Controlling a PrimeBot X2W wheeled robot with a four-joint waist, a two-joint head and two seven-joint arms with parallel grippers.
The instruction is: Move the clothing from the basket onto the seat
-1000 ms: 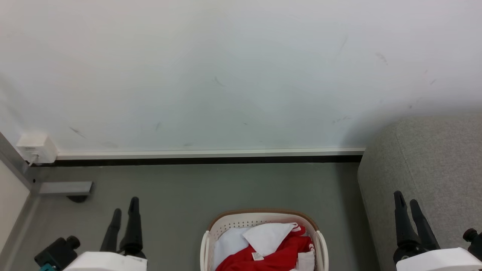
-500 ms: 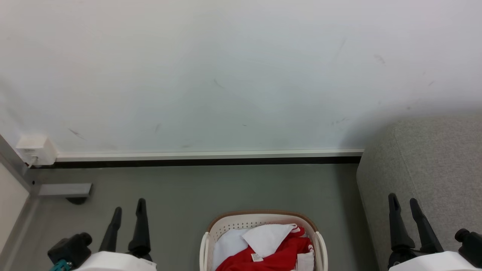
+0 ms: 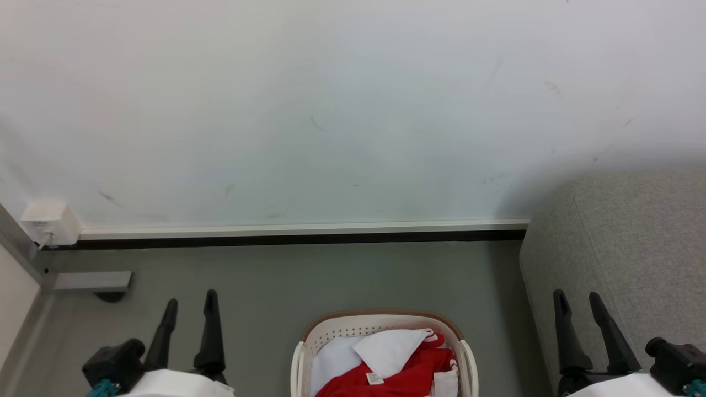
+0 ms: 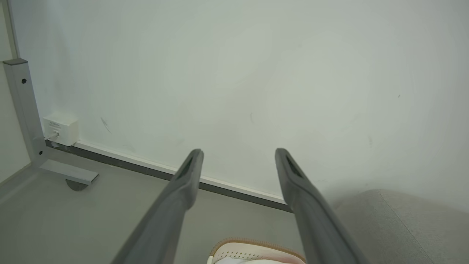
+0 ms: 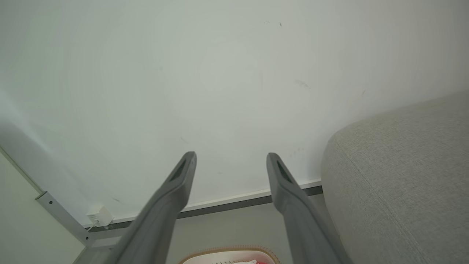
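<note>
Left hand (image 3: pixel 191 298) and right hand (image 3: pixel 577 294) edged inward, open, flanking the clothing (image 3: pixel 411 368).

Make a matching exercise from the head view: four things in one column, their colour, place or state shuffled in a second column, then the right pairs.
Things:
1. basket
2. clothing
3. seat
4. left gripper

Descriptions:
A. open, holding nothing, at the lower left
B. grey, at the right edge
C. red and white, lying in the basket
D. cream with a brown rim, at the bottom middle

Pairs: 1-D, 2-C, 3-B, 4-A
</note>
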